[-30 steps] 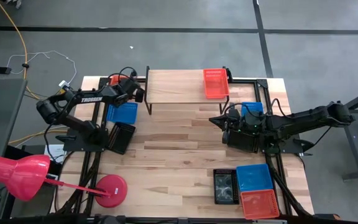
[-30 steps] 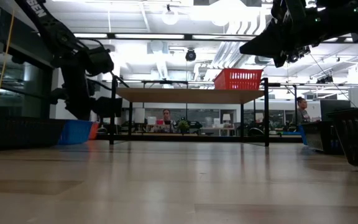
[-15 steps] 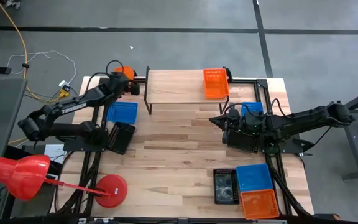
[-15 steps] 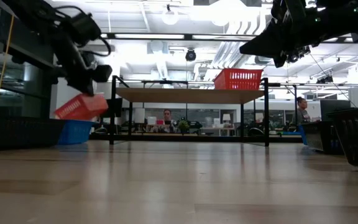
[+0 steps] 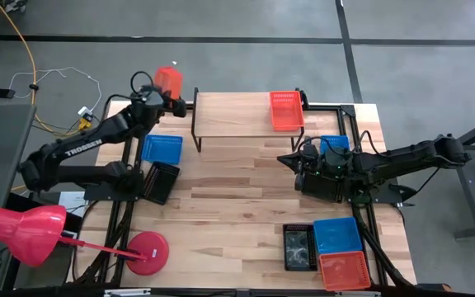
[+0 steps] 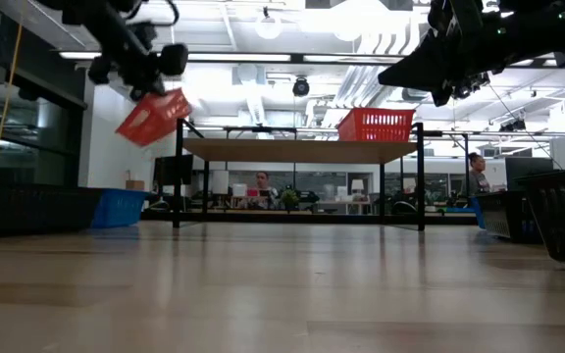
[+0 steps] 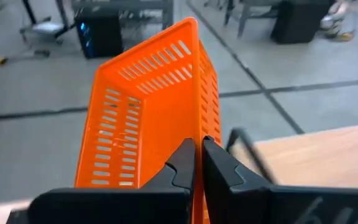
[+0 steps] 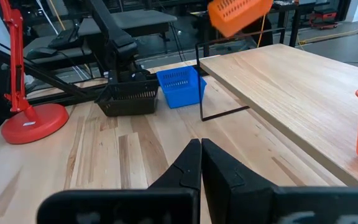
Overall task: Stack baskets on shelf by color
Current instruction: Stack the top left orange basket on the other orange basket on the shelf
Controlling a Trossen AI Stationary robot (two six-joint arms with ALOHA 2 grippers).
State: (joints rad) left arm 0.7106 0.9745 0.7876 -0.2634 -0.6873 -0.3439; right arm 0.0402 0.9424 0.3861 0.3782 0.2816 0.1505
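Lifted since a second ago, the left gripper (image 7: pixel 196 163) now hangs high past the shelf's (image 5: pixel 237 115) left end, its fingers (image 7: pixel 180 167) pinched tight on the wall of a red-orange basket (image 5: pixel 169 82), which tilts in the air. Another red-orange basket (image 5: pixel 286 110) sits on the shelf's right end. Unmoved, the right gripper (image 8: pixel 200 163) hovers above the table (image 5: pixel 237 206), fingers pressed together, holding nothing.
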